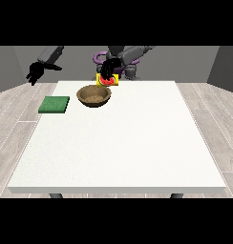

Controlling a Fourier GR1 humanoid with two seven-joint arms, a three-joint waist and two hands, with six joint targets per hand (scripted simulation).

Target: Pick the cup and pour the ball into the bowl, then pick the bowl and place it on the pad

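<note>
The room had grey walls and a pale plank floor [13,119], and a large white worktop [123,143] filled most of the front view. The robot [130,57] stood behind the far edge of the worktop, small at the top of the view.

A brown bowl [94,96] sat upright on the worktop near the far edge, left of centre. Nothing lay inside the bowl. A flat green pad [54,105] lay on the worktop to the left of the bowl, apart from it and close to the left edge.

A yellow cup [108,81] was located just behind the bowl, at the far edge of the worktop. A red shape showed at the cup's front face; whether this was the ball could not be determined. Whether the cup rested on the worktop or was raised above it could not be determined.

The hand at the view's right [109,69] came down over the cup from above, with its fingers curled around the cup's upper part.

The hand at the view's left [34,74] was held in the air beyond the worktop's far left corner, well apart from every object. Its fingers hung spread and relaxed and enclosed nothing.
</note>
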